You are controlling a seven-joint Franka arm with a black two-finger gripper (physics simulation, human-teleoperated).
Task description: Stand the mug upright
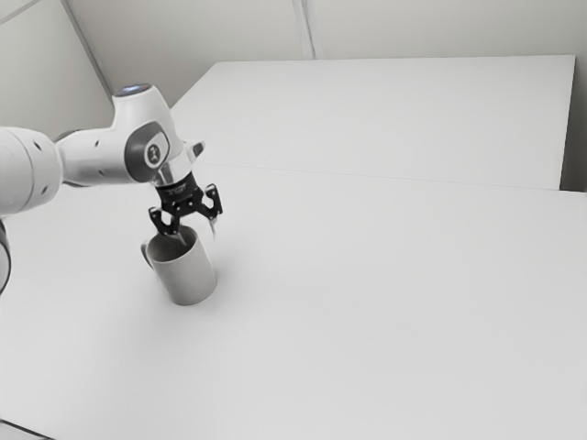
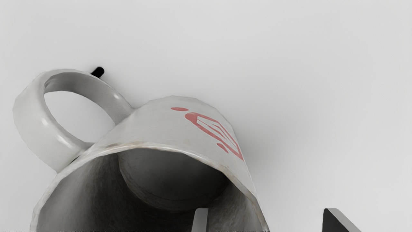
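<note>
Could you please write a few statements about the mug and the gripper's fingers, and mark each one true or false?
1. One finger reaches into the opening of the mug, while the other finger is outside it. True.
2. The fingers are shut on the mug's wall. False: they stand open, with a gap between the wall and each finger.
3. The outside of the mug bears a red marking. True.
4. The handle is on the same side of the mug as the outer finger. False: the handle is on the side away from that finger.
5. The mug's opening faces away from the gripper. False: it faces toward the gripper.
</note>
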